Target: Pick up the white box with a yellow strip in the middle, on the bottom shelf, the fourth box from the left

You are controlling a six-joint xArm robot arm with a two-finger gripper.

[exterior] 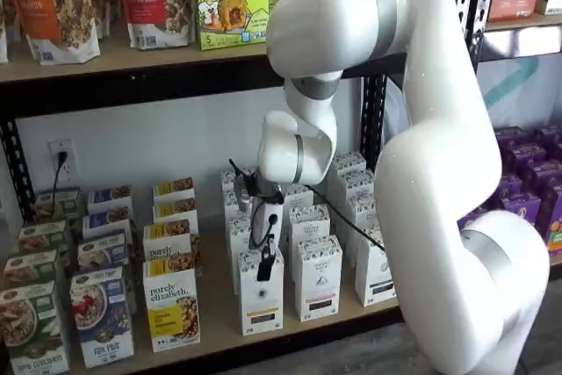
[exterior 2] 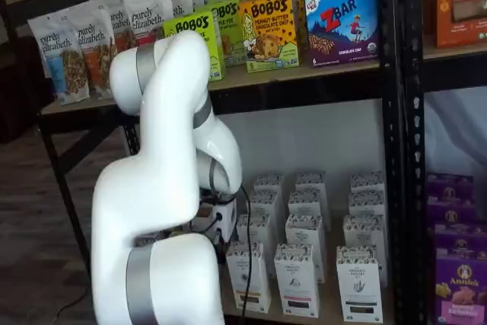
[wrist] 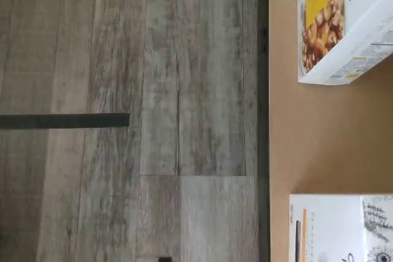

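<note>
Pale wood of the bottom shelf [exterior: 219, 327] is carrying rows of matte cardboard cartons. Standing upright at the front edge, long axis vertical and label facing outward, the white box [exterior: 261, 294] is a tall narrow carton with a speckled top. At its 12 o'clock the gripper [exterior: 265, 267] is hanging; whether its black fingers are apart, I cannot tell.

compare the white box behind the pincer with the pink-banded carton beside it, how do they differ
The white box has a pale yellowish band low on its front; the neighbour carton has a pink one. The pincer hangs in front of the white box's top, while the neighbour carton's front is uncovered. Both are tall, narrow and white with speckled tops, and both stand upright on the bottom shelf.
</note>
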